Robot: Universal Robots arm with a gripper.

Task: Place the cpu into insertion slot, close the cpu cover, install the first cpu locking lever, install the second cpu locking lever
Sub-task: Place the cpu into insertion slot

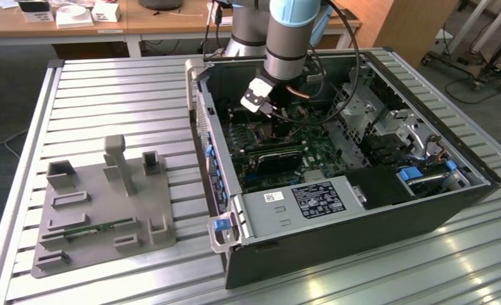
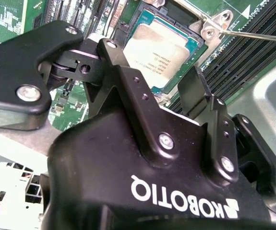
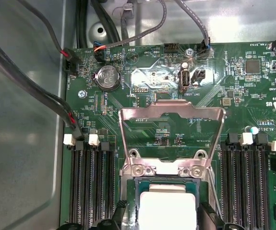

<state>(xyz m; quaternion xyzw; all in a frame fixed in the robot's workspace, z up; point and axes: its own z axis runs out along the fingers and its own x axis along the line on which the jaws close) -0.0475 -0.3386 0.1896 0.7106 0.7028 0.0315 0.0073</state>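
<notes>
**Bright light above, dark inside the box**

The room is bright. In the exterior view, white light bounces off the metal table [image 1: 377,279] in shiny patches, and the inside of the computer case [image 1: 344,238] sits in shadow. In the first wrist view the cpu [image 3: 167,211] top glows almost white, and the cpu cover [image 3: 171,112] glints. The grey wall of the case looks dull and shady.

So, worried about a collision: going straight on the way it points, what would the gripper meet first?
Probably the flat square silver-grey cpu just ahead of the open black gripper, though depth is unclear.
</notes>
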